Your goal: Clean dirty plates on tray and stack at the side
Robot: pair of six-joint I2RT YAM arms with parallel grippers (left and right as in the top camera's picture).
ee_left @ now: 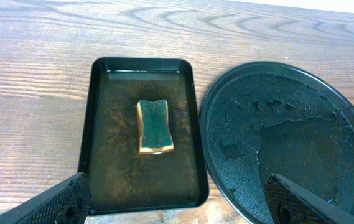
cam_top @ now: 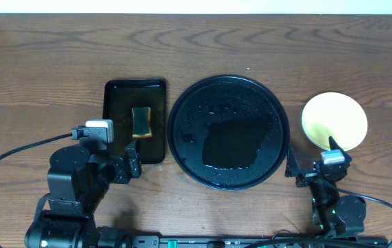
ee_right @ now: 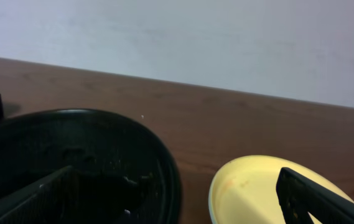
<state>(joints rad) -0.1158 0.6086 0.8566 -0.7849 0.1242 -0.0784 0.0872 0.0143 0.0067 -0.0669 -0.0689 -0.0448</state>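
Observation:
The round black tray (cam_top: 182,131) sits at the table's middle, wet and with no plates on it. It also shows in the left wrist view (ee_left: 226,124) and the right wrist view (ee_right: 164,168). A pale yellow plate (cam_top: 335,120) lies on the table to the tray's right and looks clean (ee_right: 257,186). No mint-blue plates show; I cannot tell whether they lie under the yellow one. My left gripper (cam_top: 128,165) is open and empty (ee_left: 177,211) near the front of the sponge tray. My right gripper (cam_top: 313,157) is open and empty (ee_right: 177,205) between the round tray and the yellow plate.
A rectangular black tray (cam_top: 113,103) holding murky water and a yellow-green sponge (cam_top: 141,121) stands left of the round tray; it also shows in the left wrist view (ee_left: 89,124) with the sponge (ee_left: 155,126). Cables run along the table's front corners.

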